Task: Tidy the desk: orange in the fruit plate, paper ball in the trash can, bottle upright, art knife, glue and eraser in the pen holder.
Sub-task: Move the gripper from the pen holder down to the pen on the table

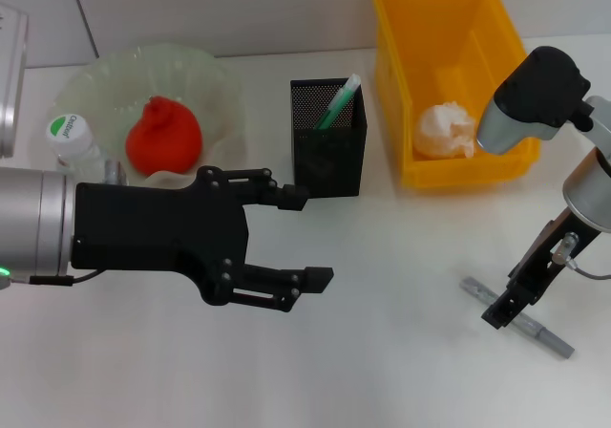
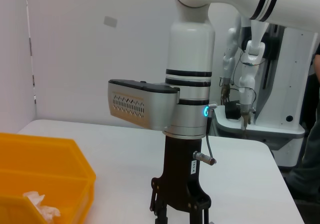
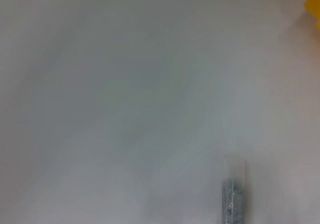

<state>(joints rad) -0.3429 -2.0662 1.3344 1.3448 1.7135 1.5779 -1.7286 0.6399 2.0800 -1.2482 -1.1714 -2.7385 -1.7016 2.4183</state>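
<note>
the only lettering that shows is green print on the white cap of the bottle (image 1: 69, 132), standing beside the fruit plate (image 1: 215, 84) in the head view; it is too small to read with certainty. a small label on the right arm's wrist in the left wrist view cannot be read.

Head view: high, looking forward and down on the white table (image 1: 382, 371); yellow bin (image 1: 449, 84) at 1 o'clock, black mesh holder (image 1: 327, 137) at 12 o'clock.

Left wrist view: low, near table height, facing sideways across the table toward the right arm (image 2: 187, 84), close by; a corner of the yellow bin (image 2: 40, 169) is shared with the head view.

Right wrist view: pointing straight down, very near the table; grey knife (image 3: 234, 199) blurred, shared with the head view (image 1: 520, 318) at 4 o'clock.
</note>
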